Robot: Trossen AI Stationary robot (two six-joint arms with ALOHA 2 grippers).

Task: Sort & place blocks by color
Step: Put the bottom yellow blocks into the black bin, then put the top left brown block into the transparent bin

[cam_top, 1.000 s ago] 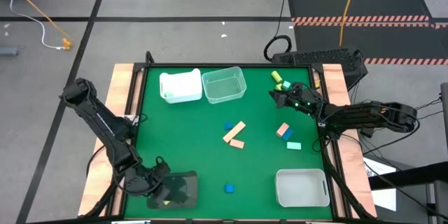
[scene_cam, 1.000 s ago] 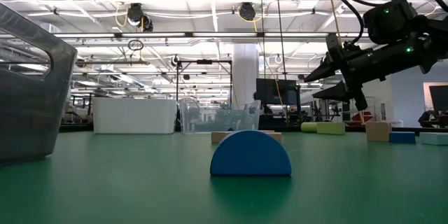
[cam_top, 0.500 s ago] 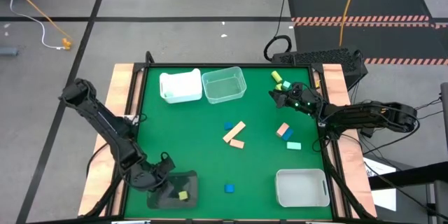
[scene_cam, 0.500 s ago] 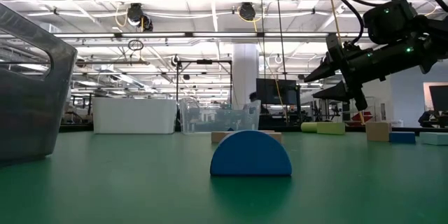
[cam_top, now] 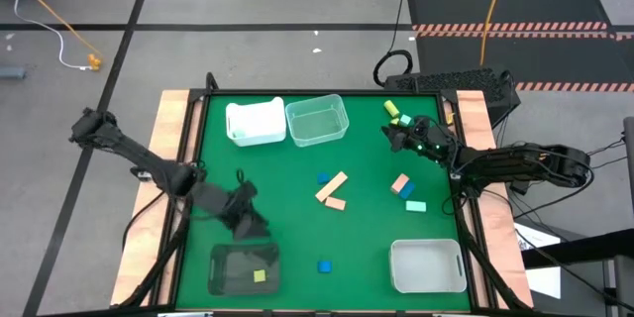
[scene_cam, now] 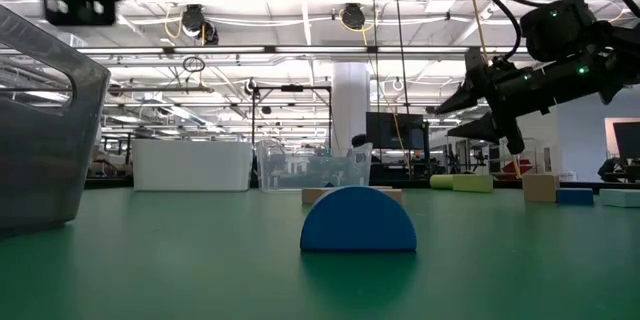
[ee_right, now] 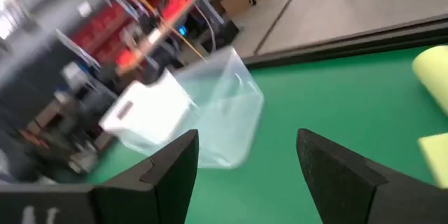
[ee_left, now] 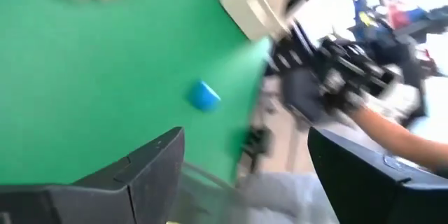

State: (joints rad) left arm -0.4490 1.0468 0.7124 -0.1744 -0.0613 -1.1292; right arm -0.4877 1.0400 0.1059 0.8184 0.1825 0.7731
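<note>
Pincer on our left arm (cam_top: pixel 242 220) gapes empty above the dark bin (cam_top: pixel 244 268) at the table's (cam_top: pixel 367 168) near-left corner, holding one yellow-green block (cam_top: pixel 260 276), while the other blocks (cam_top: pixel 332 190) lie unsorted mid-table.

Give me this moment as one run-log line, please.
left gripper: open, empty, above mat near dark bin | yellow-green block: in dark bin | right gripper: open, by far yellow-green blocks

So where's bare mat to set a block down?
Free: the stretch between the white bin and the dark bin, and the patch between the blue block and the tan blocks. Crowded: around the right gripper.
</note>
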